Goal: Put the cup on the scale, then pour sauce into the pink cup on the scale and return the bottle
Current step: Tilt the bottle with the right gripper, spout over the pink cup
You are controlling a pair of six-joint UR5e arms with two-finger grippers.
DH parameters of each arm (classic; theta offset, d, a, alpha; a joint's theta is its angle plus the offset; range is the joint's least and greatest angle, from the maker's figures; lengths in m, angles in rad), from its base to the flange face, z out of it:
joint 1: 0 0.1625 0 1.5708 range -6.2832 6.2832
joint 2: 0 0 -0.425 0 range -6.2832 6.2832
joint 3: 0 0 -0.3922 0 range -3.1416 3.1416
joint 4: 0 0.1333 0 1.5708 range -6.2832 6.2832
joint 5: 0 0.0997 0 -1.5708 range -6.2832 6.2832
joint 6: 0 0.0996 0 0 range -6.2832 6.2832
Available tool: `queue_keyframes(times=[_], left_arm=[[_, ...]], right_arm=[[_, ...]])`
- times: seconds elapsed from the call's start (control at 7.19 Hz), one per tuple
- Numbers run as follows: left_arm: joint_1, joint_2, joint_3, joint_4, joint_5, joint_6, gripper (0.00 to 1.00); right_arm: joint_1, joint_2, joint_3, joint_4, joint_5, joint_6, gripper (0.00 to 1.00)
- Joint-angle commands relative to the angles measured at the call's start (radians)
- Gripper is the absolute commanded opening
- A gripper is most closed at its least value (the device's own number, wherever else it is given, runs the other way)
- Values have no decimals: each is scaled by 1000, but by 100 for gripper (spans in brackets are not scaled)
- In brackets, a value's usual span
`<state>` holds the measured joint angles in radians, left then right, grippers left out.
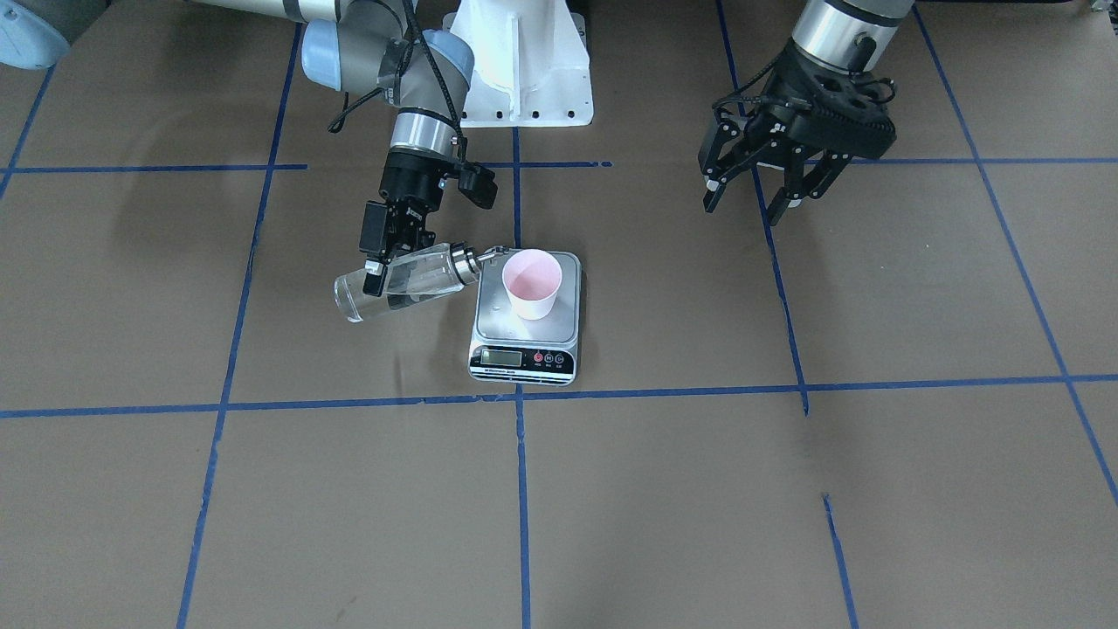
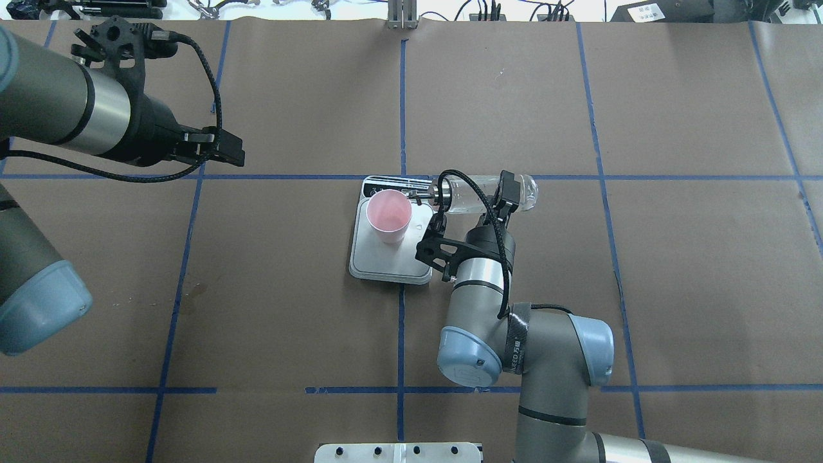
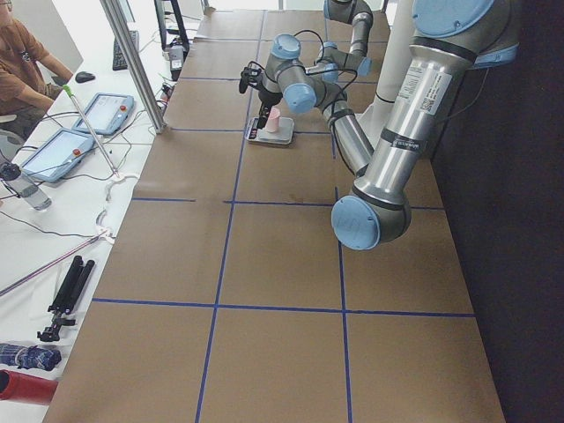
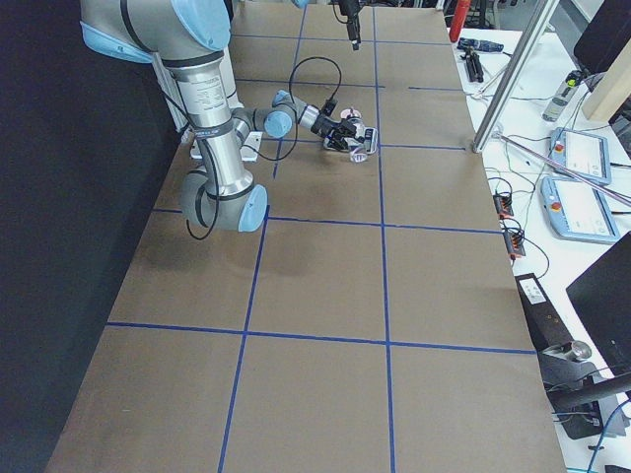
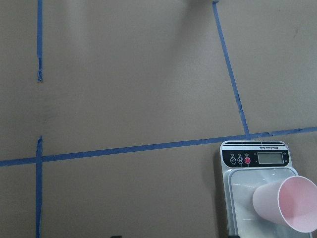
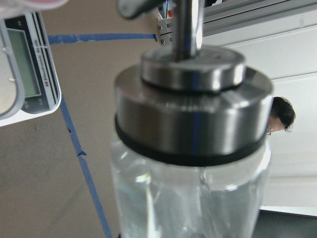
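right gripper (image 1: 384,266) clamped round bottle (image 1: 410,281), tipped nearly flat, spout reaching cup (image 1: 532,283) rim. cup upright on scale (image 1: 498,328), just past gripper. left gripper (image 1: 755,196) fingers spread, well off.

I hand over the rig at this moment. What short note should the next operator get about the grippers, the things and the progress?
Left gripper: open, empty, hanging away from the scale.
Right gripper: shut on the bottle, which is tilted almost flat, its spout near the rim of the cup.
The cup stands upright on the scale.
Done: cup placed.
To do: finish pouring (sauce in the cup cannot be seen), then return the bottle.
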<state>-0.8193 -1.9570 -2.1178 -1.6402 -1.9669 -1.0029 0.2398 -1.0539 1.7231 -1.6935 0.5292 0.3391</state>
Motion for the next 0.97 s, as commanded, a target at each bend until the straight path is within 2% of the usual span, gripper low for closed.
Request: queue_keyframes(times=[0.0, 0.14, 0.42, 0.83], left_arm=[[0, 1, 2, 0, -1, 0, 78], [2, 1, 4, -1, -1, 1, 78], [2, 1, 4, -1, -1, 1, 79], [2, 1, 4, -1, -1, 1, 79]], right_arm=[[6, 0, -5, 0, -17, -87, 0], [7, 14, -11, 0, -35, -142, 0], [10, 75, -91, 0, -48, -152, 0], [10, 66, -96, 0, -109, -279, 0]])
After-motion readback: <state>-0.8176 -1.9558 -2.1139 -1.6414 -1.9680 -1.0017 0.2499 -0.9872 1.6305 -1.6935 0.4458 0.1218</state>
